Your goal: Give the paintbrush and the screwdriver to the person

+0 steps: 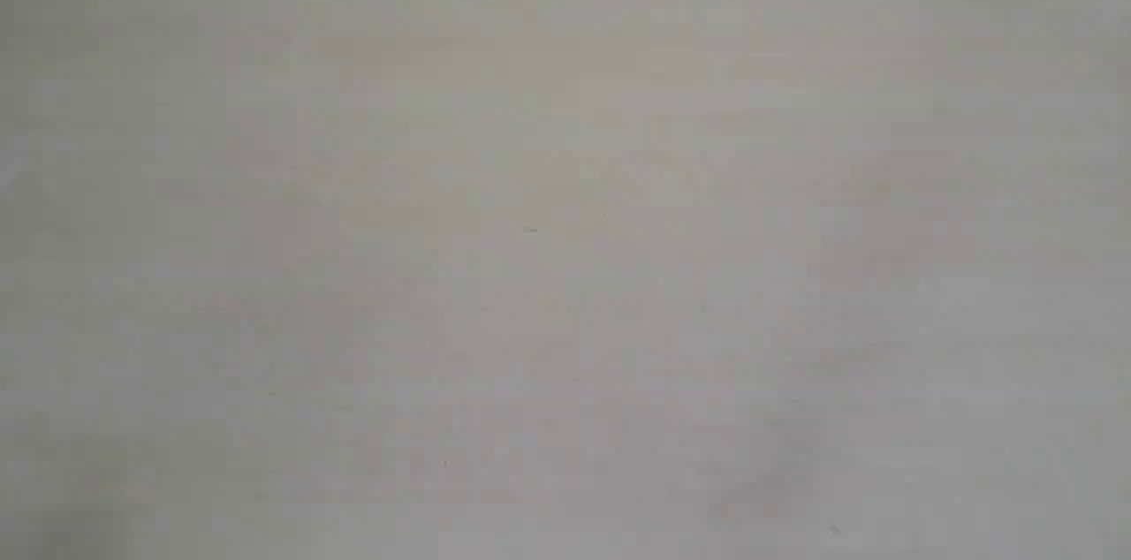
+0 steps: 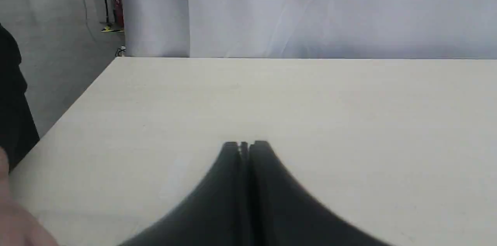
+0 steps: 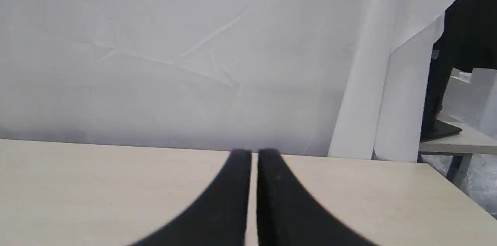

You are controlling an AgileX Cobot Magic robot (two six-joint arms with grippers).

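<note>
At the tabletop's (image 2: 116,122) left edge we see a blurred hand (image 2: 13,219). Over open surface, the left gripper (image 2: 245,146) has its fingers pressed together. The right gripper (image 3: 254,155) has its fingers almost touching, near the far edge. We cannot tell where the paintbrush or screwdriver lies.

We are looking at the left gripper (image 2: 245,145): two matte black fingers, broad at the base, curving inward to narrow squared tips, a thin seam running between them. We are seeing the right gripper (image 3: 254,153) showing the same plain black, tapering shape.
</note>
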